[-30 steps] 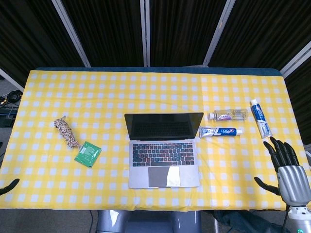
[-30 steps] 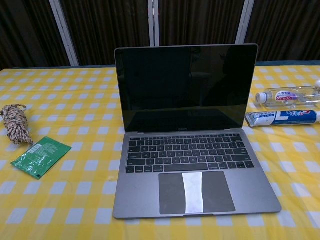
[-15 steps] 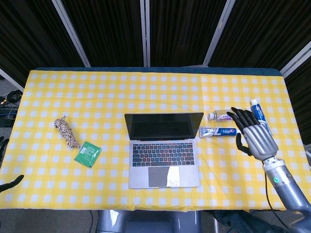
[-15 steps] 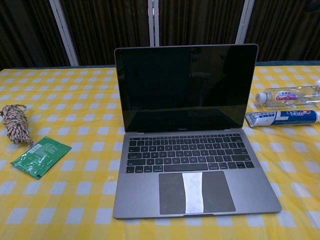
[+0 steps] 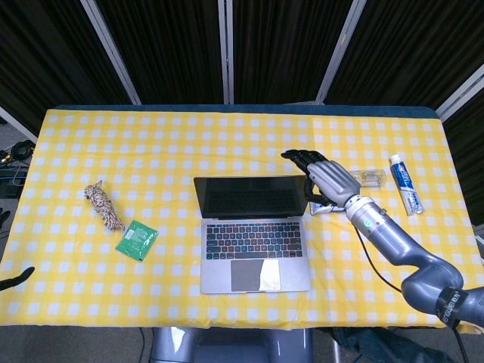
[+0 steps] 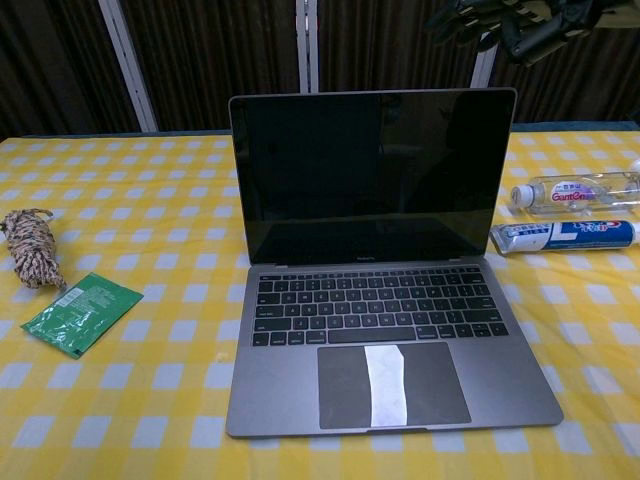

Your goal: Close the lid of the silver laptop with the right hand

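The silver laptop [image 5: 255,234] stands open in the middle of the table, its dark screen [image 6: 372,175] upright and facing me. My right hand [image 5: 321,178] hovers above and just right of the lid's top right corner, fingers spread and holding nothing; in the chest view the right hand [image 6: 515,22] shows at the top edge, over that corner. It is apart from the lid. Of my left hand [image 5: 13,278] only a dark tip shows at the far left edge of the head view.
A clear bottle [image 6: 575,192] and a toothpaste tube [image 6: 565,235] lie right of the laptop, partly under my right arm. Another tube [image 5: 406,183] lies further right. A rope bundle [image 5: 103,206] and green packet [image 5: 137,240] lie on the left.
My right hand has swung left and further back from over the bottle and tubes to the lid's top right corner. The laptop has not moved.
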`<state>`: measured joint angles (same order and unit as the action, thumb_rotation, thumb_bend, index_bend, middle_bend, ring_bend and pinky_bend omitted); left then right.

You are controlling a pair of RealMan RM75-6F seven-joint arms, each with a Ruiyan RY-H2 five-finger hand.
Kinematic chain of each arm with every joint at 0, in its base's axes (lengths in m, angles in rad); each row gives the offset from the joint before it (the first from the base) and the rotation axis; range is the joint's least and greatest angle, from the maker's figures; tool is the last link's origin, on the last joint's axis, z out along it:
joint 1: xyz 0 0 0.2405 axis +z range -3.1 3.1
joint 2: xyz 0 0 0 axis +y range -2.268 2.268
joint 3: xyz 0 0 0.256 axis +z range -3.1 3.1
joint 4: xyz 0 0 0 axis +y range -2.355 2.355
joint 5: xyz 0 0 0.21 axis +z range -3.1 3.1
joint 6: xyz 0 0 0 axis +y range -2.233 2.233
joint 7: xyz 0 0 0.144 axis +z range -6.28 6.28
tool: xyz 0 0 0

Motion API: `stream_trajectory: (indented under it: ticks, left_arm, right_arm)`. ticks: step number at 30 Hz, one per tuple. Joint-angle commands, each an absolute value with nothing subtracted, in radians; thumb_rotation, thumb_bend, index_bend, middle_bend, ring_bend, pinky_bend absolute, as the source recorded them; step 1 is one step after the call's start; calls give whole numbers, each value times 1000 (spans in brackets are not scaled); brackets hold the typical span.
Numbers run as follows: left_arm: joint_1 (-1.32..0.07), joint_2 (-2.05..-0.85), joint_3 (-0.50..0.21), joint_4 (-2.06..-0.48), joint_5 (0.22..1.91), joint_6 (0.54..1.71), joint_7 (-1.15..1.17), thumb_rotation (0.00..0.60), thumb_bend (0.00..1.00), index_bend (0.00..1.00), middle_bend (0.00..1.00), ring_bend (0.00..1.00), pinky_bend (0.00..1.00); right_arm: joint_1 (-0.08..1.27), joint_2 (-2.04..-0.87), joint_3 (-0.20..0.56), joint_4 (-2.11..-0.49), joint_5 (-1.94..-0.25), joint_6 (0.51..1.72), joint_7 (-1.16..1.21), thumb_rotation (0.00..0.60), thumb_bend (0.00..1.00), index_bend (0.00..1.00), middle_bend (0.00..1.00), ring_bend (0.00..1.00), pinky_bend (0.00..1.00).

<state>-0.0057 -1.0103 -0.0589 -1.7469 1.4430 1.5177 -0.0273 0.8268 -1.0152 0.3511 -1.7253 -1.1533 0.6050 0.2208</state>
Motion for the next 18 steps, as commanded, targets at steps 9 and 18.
stream_trajectory:
  ticks: [9, 18]
  left_arm:
    - [-6, -1005, -59, -1744, 1442, 1519, -42, 600, 0, 0, 0, 0, 0]
    - [-4, -1005, -55, -1745, 1450, 1526, -42, 600, 0, 0, 0, 0, 0]
  right_arm:
    - [947, -1066, 290, -1733, -945, 576, 41, 600, 1000, 105, 142, 26, 82]
    - [984, -1067, 257, -1774, -863, 594, -7, 600, 1000, 153, 231, 126, 153]
